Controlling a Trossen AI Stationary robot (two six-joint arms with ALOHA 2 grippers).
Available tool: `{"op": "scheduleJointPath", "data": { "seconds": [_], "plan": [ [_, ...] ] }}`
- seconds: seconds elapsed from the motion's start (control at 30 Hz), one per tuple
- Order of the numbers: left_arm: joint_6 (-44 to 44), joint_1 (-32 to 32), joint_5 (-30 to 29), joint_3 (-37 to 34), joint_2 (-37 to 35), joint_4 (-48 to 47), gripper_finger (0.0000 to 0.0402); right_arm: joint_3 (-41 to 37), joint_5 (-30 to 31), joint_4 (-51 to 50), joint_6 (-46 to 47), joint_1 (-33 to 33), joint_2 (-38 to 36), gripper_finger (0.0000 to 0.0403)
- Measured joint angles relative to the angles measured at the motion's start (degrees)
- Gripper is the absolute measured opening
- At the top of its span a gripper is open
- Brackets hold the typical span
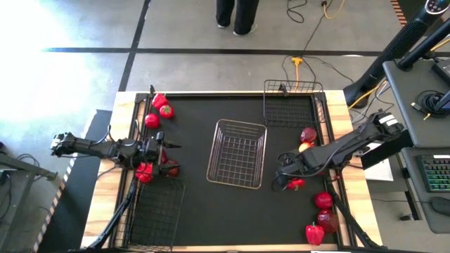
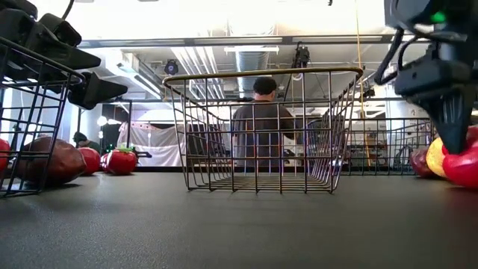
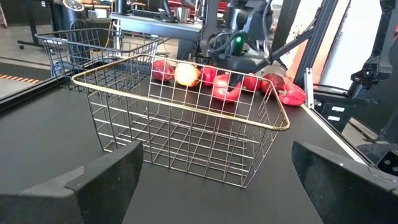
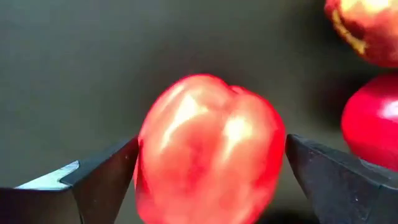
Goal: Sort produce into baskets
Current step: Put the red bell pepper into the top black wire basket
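My right gripper (image 1: 285, 176) is open and points down over a red bell pepper (image 1: 295, 184) lying on the black mat right of the silvery basket (image 1: 238, 153). In the right wrist view its fingers stand on either side of the pepper (image 4: 208, 149). My left gripper (image 1: 169, 146) is open and empty, above the mat left of the silvery basket, which it faces (image 3: 186, 124). A red pepper (image 1: 145, 172) and a dark red apple lie just below it. Black baskets stand at the near left (image 1: 155, 211) and far right (image 1: 292, 102). My right gripper comes at the pepper from above, one finger (image 4: 102, 180) on each side of its body (image 4: 149, 155). The pepper lies on the mat. Whether the fingers touch it, I cannot tell.
More produce lies at the far left (image 1: 160, 109). By the right arm lie a dark apple (image 1: 308, 135) and a yellow-red apple (image 1: 304, 147), with apples (image 1: 323, 201) and a pepper (image 1: 314, 233) at the near right. A person stands beyond the far edge (image 2: 261, 127).
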Motion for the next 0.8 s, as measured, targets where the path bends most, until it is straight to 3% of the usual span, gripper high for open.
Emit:
{"op": "scheduleJointPath", "data": {
  "seconds": [0.3,0.47,0.63,0.8],
  "plan": [
    [0.0,0.0,0.0,0.0,0.0,0.0,0.0393,-0.9,-3.7,0.5,-6.9,-1.1,-0.2,0.0308],
    [0.0,0.0,0.0,0.0,0.0,0.0,0.0393,-0.6,-6.0,0.6,-10.2,-1.1,-0.4,0.0306],
    [0.0,0.0,0.0,0.0,0.0,0.0,0.0393,4.9,-5.8,-2.0,-12.8,-1.8,-2.5,0.0306],
    [0.0,0.0,0.0,0.0,0.0,0.0,0.0393,15.3,0.4,-11.8,-17.1,-6.2,-4.7,0.0306]
  ]
}}
